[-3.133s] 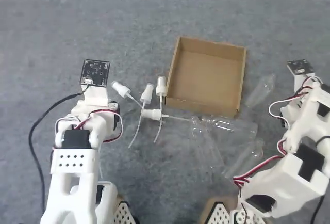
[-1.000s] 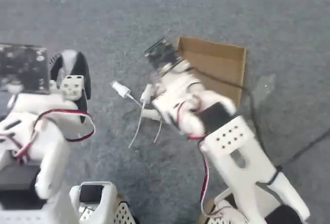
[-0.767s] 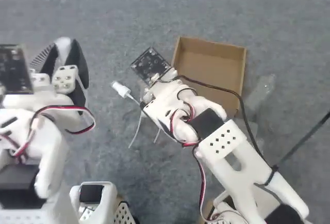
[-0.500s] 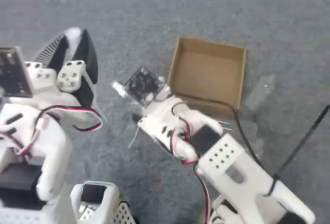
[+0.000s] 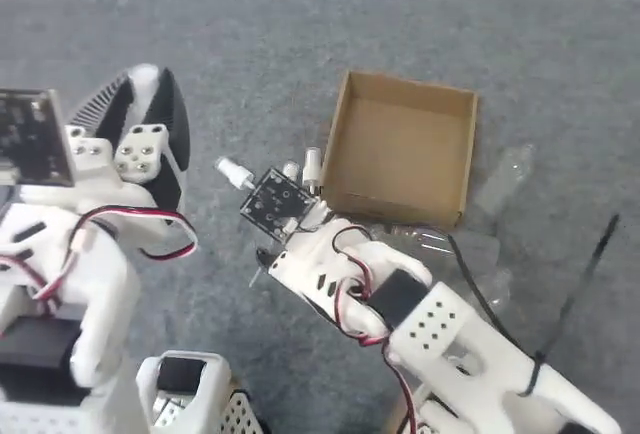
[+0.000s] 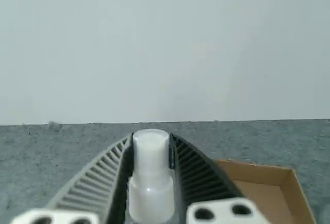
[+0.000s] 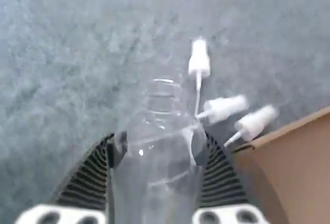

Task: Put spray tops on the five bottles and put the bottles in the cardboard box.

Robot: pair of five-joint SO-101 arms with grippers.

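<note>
Entry: the left pincer is hanging raised over the left side of the grey carpeted tabletop. It is clamping a white plastic spray top upright between its ribbed black jaws.

The right pincer is sitting low over the middle of the tabletop, just left of the near-left corner of the open brown cardboard box. It is gripping a clear plastic bottle around the body, with the open neck pointing away from the wrist. Held top and held bottle are well apart, so nothing is being mated.

Three loose spray tops are lying on the tabletop just beyond the bottle's neck, near the box's left wall. At least three uncapped bottles are lying on their sides right of the box and near its front wall. I cannot make out a fifth bottle or a fifth top. The box is sitting empty.

Progress, as a judgement: very early.
- Done: no bottle is wearing a top and none is boxed. One top and one bottle are in hand, so the first pairing is being set up.
- Left: bringing the held pair together, seating the top on the neck and placing that bottle in the box, then the same for the other three.
</note>
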